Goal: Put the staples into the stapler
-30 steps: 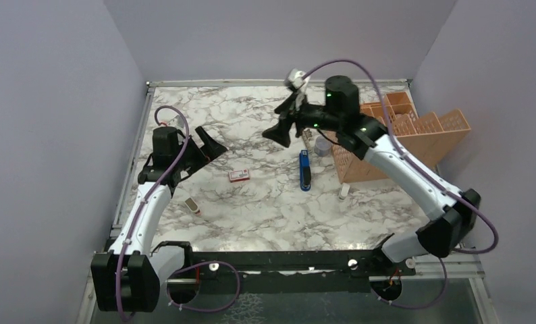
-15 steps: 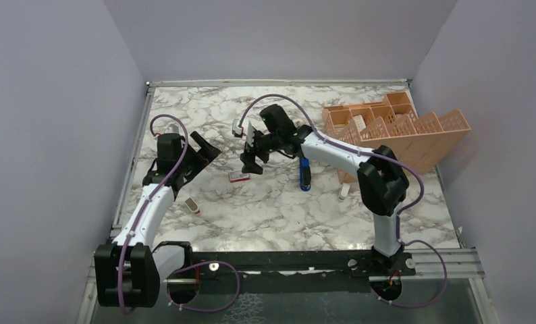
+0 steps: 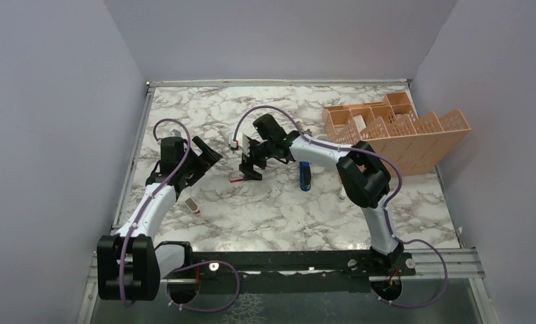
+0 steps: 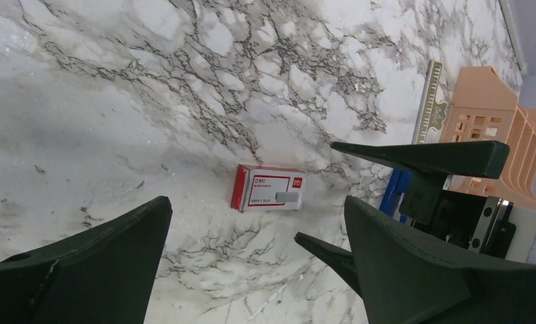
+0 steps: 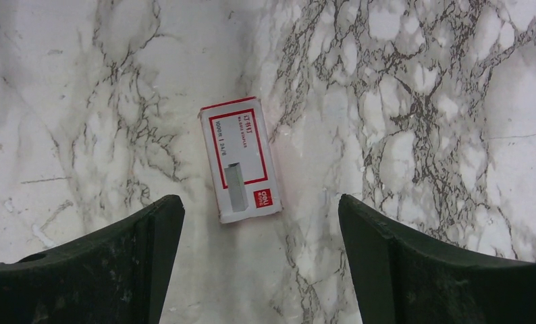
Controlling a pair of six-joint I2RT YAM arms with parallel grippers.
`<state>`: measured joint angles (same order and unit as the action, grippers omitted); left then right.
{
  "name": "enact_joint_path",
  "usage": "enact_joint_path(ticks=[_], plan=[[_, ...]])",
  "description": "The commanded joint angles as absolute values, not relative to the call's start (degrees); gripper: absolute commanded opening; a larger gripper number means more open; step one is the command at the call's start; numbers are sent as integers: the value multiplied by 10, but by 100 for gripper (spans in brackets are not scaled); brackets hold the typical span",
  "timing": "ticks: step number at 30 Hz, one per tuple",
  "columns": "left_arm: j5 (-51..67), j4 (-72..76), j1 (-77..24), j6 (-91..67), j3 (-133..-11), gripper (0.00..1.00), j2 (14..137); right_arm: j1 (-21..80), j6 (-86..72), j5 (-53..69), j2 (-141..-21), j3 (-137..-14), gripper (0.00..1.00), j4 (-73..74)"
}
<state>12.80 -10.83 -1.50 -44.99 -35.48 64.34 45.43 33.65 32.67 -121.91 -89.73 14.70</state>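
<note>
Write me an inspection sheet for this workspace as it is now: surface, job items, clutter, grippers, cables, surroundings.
Surface: marble-patterned table, no damage seen.
Job's things: red-and-white staple box lying flat, contents hidden; blue stapler lying apart from it, nearer the organizer.
Clutter: small tan-and-white block; orange organizer; small white item beside it.
Grippers: right gripper open above the box, nothing held; left gripper open, empty, facing the box.
Cables: purple cables looping along both arms, no snag seen.
Surroundings: plain lilac walls; metal rails around the table, black beam and dark floor at the front edge.
</note>
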Motion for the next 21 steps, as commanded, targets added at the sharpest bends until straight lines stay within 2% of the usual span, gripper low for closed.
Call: enact_joint_path(ticks=[1, 11, 14, 18, 21], plan=[[137, -81, -11, -458, -345, 99, 657, 459, 377, 328, -1250, -933, 90, 158], [155, -53, -11, -460, -334, 96, 695, 460, 419, 370, -1289, -952, 89, 198], [165, -29, -11, -466, -326, 85, 710, 463, 420, 370, -1292, -942, 85, 174], [193, -2, -11, -469, -323, 71, 742, 469, 420, 361, -1299, -936, 75, 144], [217, 29, -11, -468, -320, 67, 765, 473, 419, 363, -1303, -929, 68, 124]])
